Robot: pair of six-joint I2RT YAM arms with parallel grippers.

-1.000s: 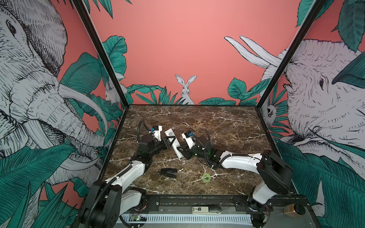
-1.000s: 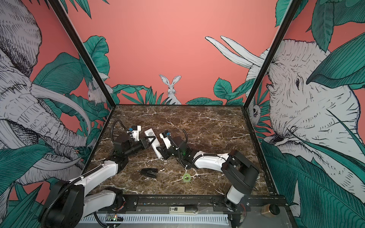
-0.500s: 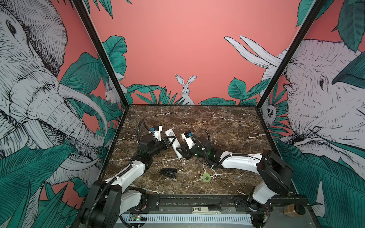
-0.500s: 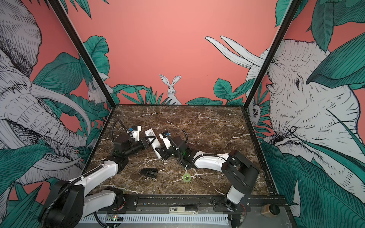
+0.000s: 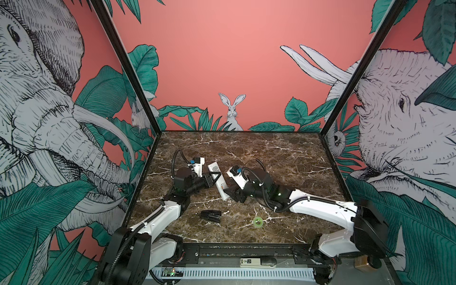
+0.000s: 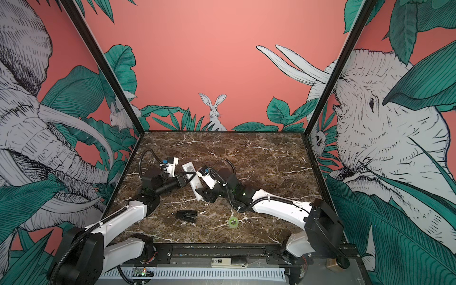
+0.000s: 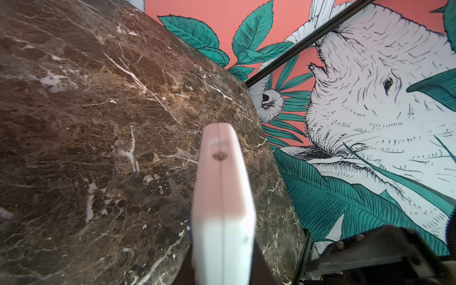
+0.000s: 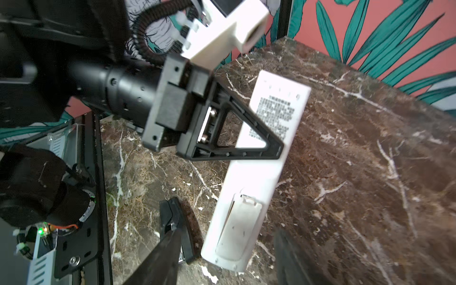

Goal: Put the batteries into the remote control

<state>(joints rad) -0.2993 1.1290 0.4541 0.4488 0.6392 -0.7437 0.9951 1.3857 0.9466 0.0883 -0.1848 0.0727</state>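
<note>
Fingers point(image 8: 234, 153) of the left gripper point(image 5: 217, 175) are clamped across the middle of the remote control point(image 8: 256, 172). Fingers point(image 8: 158, 261) of the right gripper point(image 5: 232, 195) are spread wider than a second ago, flanking the remote's end, where the battery compartment is covered by its lid point(image 8: 239, 227).

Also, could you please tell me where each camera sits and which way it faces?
Both top views: high behind the arm bases, looking down across the table to the back wall; both arms show.
Left wrist: on the left arm, looking along the edge-on remote control toward the right wall; own fingers barely show.
Right wrist: on the right arm, facing the remote's back and the left gripper clamping it; own fingers flank it.
Shared: both wrist views show the remote.
</note>
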